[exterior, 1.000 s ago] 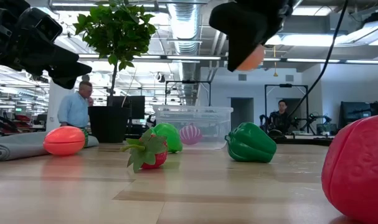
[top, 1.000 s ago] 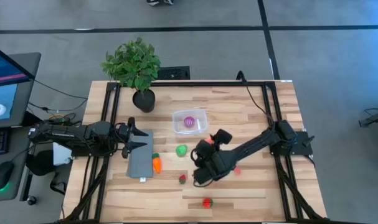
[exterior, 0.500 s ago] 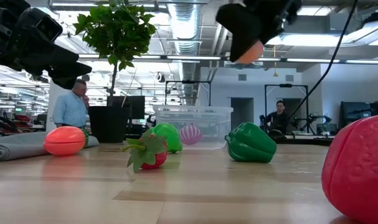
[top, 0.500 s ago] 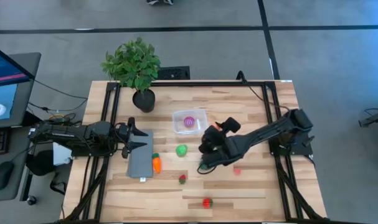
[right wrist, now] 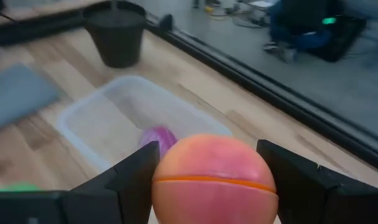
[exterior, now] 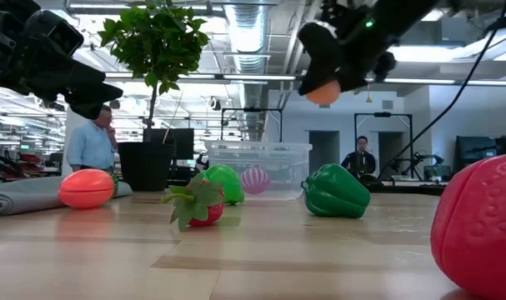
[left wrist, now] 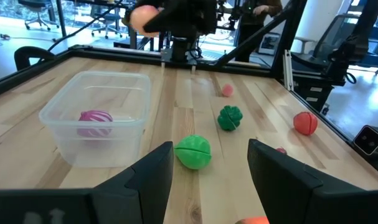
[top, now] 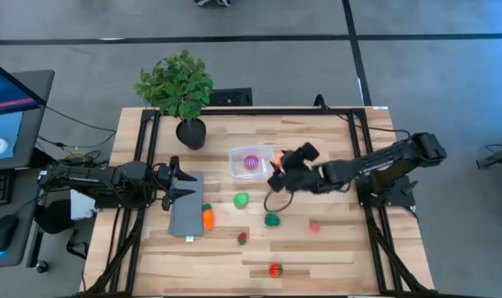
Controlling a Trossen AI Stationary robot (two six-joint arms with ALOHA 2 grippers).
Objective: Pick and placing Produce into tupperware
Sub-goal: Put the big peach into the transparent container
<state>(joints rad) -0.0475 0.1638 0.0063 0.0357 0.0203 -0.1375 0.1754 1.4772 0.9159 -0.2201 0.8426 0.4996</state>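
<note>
The clear tupperware (top: 252,162) stands on the table's far middle with a purple piece of produce (top: 251,162) inside. My right gripper (top: 279,165) hangs just right of it, shut on a peach fruit (right wrist: 215,174). On the table lie a green fruit (top: 241,199), a dark green pepper (top: 272,219), an orange carrot (top: 207,217), a strawberry (top: 242,238), a small pink piece (top: 315,226) and a red fruit (top: 274,270). My left gripper (top: 178,184) waits open at the left, over a grey slab (top: 186,211). My right gripper pinches the peach fruit between its two fingers (right wrist: 136,177), one on each of its opposite sides (right wrist: 167,177). The fingers slant down from the table's right. The fruit (exterior: 323,90) is lifted clear, well above the table, beside the tub's right rim (right wrist: 195,121).
A potted plant (top: 178,91) stands at the far left corner. Black frame rails (top: 362,141) run along the table's sides. Bare wood lies between the tub and the near produce. People (exterior: 94,146) show in the room beyond the table.
My right gripper has carried the peach fruit from above the dark green pepper toward the table's far edge, to beside the tub. It has rolled and tipped nearer to level. The pepper, hidden under the arm before, now shows.
</note>
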